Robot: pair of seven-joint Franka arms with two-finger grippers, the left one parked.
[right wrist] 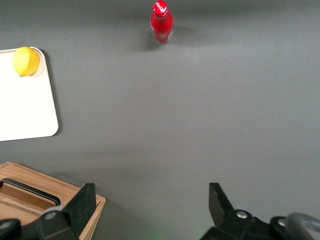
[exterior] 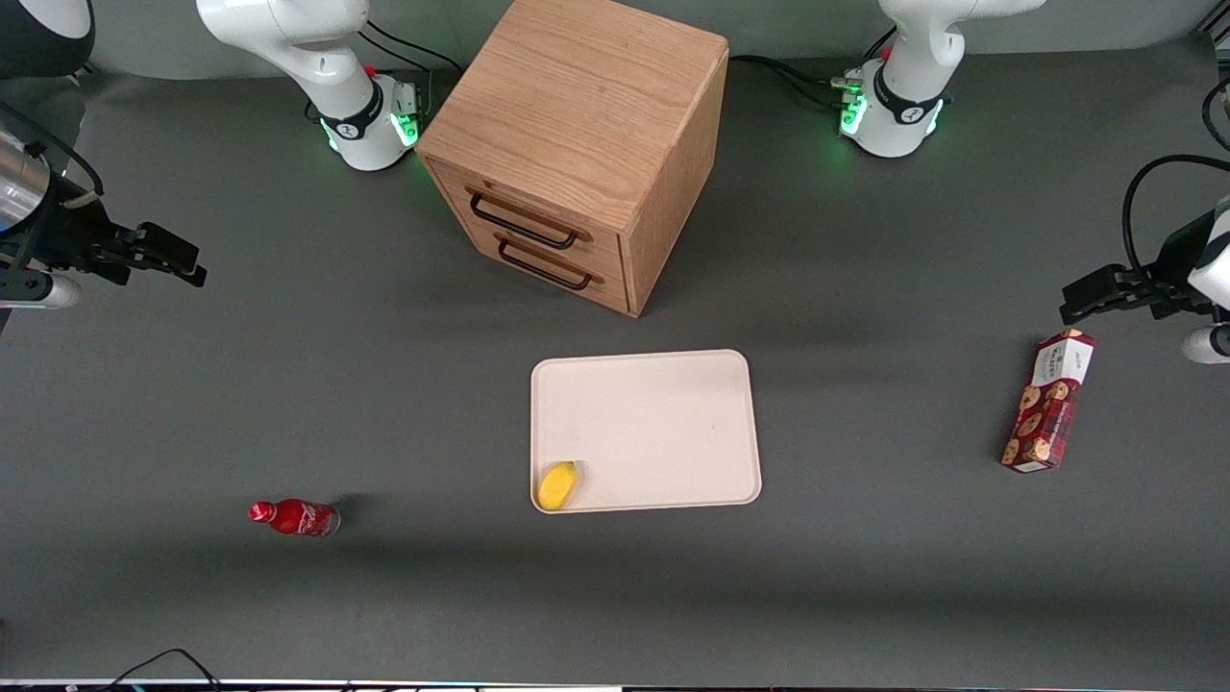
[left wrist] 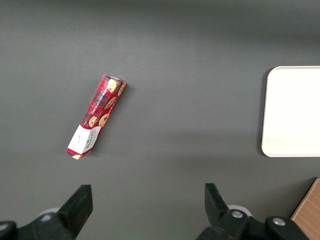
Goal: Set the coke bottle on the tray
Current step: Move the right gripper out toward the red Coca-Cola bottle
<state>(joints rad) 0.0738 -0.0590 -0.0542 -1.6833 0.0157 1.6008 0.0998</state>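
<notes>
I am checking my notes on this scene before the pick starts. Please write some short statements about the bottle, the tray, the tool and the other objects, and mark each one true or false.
1. The coke bottle is on the tray. False: it is on the table, apart from the tray, toward the working arm's end.
2. A yellow fruit lies in a tray corner. True.
3. The tool holds the bottle. False: it is open, empty and far from it.
4. The cookie box lies toward the parked arm's end. True.
5. Both cabinet drawers are pulled out. False: they look closed.
</notes>
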